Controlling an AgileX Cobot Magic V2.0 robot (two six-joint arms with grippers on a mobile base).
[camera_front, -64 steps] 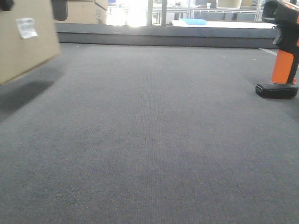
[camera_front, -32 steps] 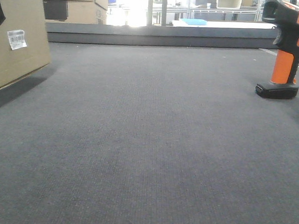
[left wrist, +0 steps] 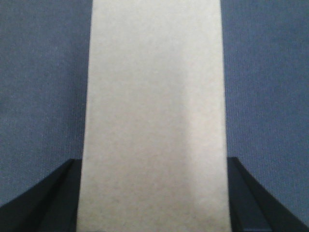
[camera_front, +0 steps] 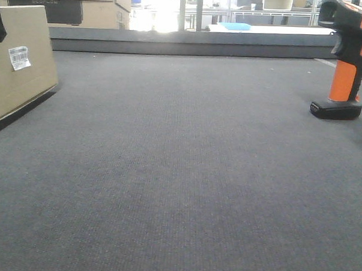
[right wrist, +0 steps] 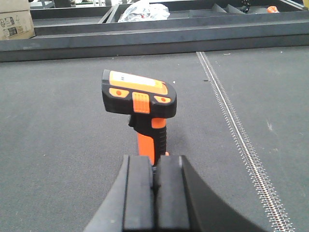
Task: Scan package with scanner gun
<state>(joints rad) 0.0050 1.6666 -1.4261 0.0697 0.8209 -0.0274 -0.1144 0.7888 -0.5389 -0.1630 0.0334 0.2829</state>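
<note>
Tan package [left wrist: 154,116] clamped between left gripper [left wrist: 154,203] jaws, right gripper [right wrist: 153,193] pressed together behind upright scanner gun [right wrist: 140,106], level with the grey mat [camera_front: 179,171].

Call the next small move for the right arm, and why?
Probably open the right gripper and ease forward onto the scanner gun: its fingers are closed together just short of the orange handle, and the gun stands untouched. The left gripper already clamps the package, label showing.
</note>
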